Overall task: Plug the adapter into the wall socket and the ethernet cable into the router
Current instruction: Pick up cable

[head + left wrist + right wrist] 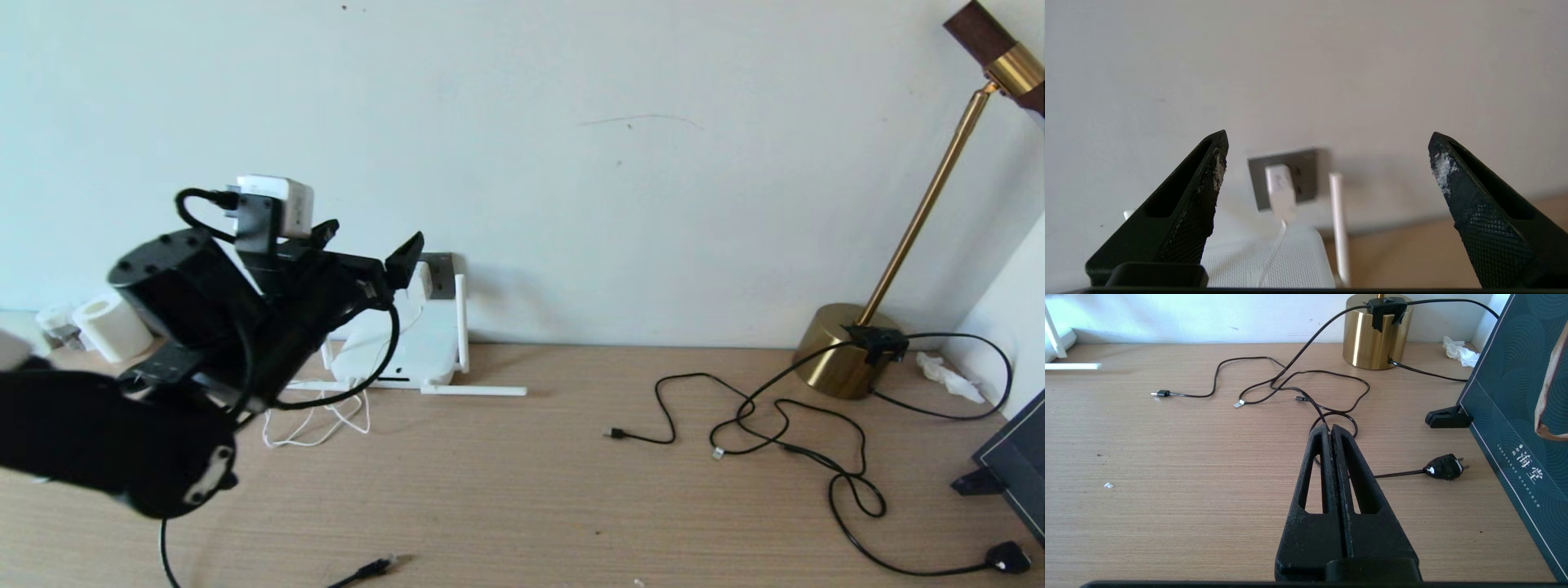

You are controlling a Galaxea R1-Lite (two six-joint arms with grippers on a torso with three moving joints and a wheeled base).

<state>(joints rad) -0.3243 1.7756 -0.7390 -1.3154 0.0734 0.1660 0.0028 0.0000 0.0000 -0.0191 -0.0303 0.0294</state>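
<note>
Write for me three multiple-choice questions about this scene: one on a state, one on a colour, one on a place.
1. The right gripper is: A wide open; B half open; C shut and empty.
2. The lamp base is: A gold; B red; C white.
3. The adapter is: A in the right gripper; B in the wall socket; C beside the lamp base.

Key: 1 C, it is closed with nothing inside. 2 A, it is shiny gold metal. 3 B, it sits on the grey plate with its cord hanging down.
</note>
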